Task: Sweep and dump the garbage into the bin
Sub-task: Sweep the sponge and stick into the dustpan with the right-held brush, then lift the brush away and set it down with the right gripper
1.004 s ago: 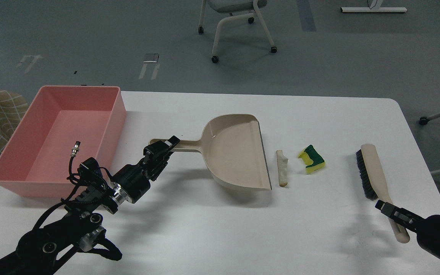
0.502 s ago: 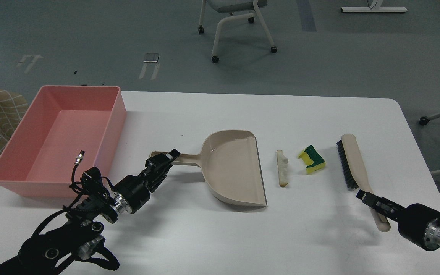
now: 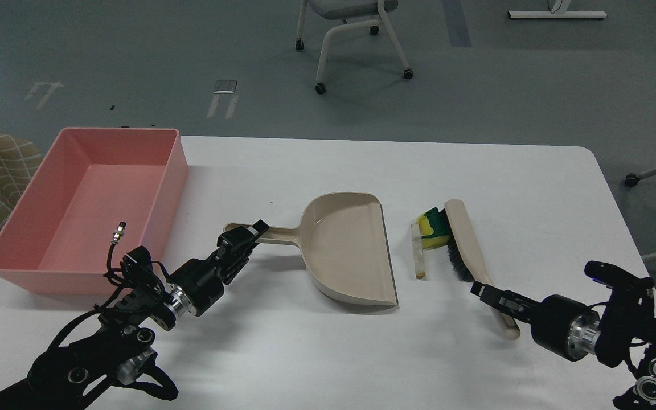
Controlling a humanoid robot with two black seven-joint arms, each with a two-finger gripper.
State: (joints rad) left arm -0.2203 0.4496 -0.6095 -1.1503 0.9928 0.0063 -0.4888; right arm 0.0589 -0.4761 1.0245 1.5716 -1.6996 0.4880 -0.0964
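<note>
Holding the dustpan (image 3: 351,247) by its thin handle with the left gripper (image 3: 245,234), fingers clamped on the handle. Dustpan lying flat on the white table (image 3: 328,353), open mouth facing right, nothing showing inside it.

Gripping the near end of the beige brush (image 3: 470,250) with the right gripper (image 3: 484,290), fingers pressed on the handle. Black bristles pointing left, touching the yellow and green sponge (image 3: 431,229).

Sponge sitting just right of the far end of the bread slice (image 3: 417,250), touching it. Bread lying on the table between the dustpan mouth and the brush, just beside the dustpan's edge, not inside it.

Pink bin (image 3: 91,210) standing at the far left of the table, well apart from the garbage. Showing only its bare pink floor inside, with the left arm's small cable plug hanging in front of it.
</note>
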